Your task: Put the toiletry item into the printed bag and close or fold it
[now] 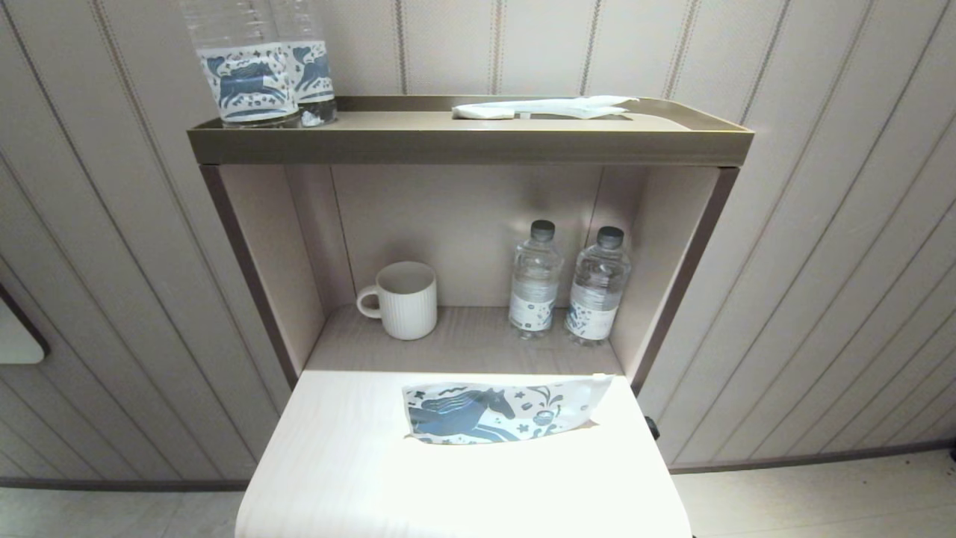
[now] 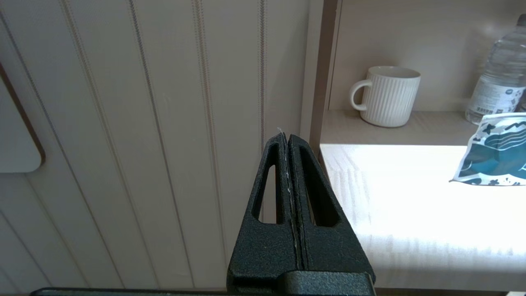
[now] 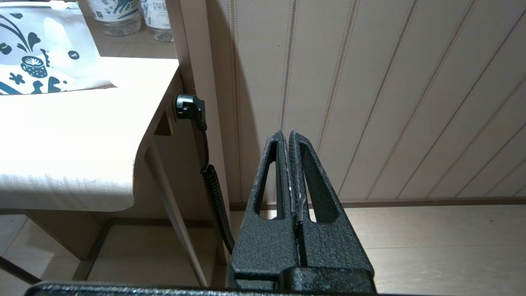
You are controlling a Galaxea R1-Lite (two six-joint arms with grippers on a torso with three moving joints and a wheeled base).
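The printed bag (image 1: 493,412), a flat white pouch with a dark blue horse, lies at the back of the white table (image 1: 351,463), its long side across. One end of the bag (image 2: 493,152) shows in the left wrist view and the other end (image 3: 37,53) in the right wrist view. I cannot make out the toothbrush for certain; a long white wrapped packet (image 1: 541,108) lies on the top shelf with a slim pale strip along it. My left gripper (image 2: 287,137) is shut and empty, off the table's left edge. My right gripper (image 3: 286,135) is shut and empty, low off the right edge. Neither shows in the head view.
A white ribbed mug (image 1: 405,300) and two small water bottles (image 1: 535,278) stand in the open niche behind the table. Two horse-label bottles (image 1: 258,67) stand on the top shelf's left. A black plug and corrugated cable (image 3: 213,189) hang by the table's right side.
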